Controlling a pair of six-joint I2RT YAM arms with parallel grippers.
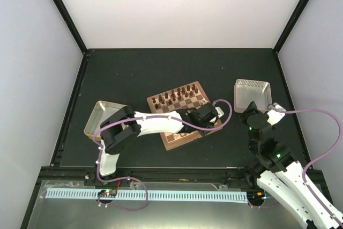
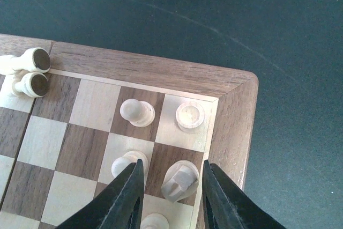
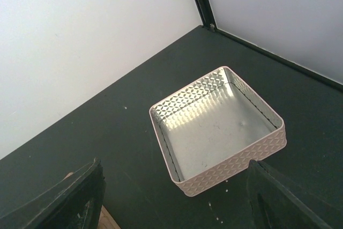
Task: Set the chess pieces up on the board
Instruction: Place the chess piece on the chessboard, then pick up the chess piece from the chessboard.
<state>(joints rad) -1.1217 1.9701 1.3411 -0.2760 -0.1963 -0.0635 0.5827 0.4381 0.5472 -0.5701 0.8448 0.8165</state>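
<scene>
The board [image 1: 188, 102] lies mid-table, and its brown border [image 2: 161, 73] crosses the left wrist view. My left gripper [image 2: 172, 169] hangs over the board's corner, open, straddling a cream knight [image 2: 181, 182]. The knight stands on a dark square with a gap to each finger. Beside it stand a cream pawn [image 2: 128, 163], another pawn [image 2: 136, 112], a rook [image 2: 190, 115] in the corner and one more piece [image 2: 155, 221] at the frame's bottom. Two cream pieces [image 2: 27, 71] lie on their sides at the left edge. My right gripper [image 3: 182, 202] is open and empty, off the board.
Dark chessmen [image 1: 174, 96] line the board's far side. An empty metal tray [image 3: 220, 130] sits just ahead of the right gripper, at the table's right [image 1: 252, 94]. A second tray [image 1: 102, 117] lies left of the board, partly under the left arm.
</scene>
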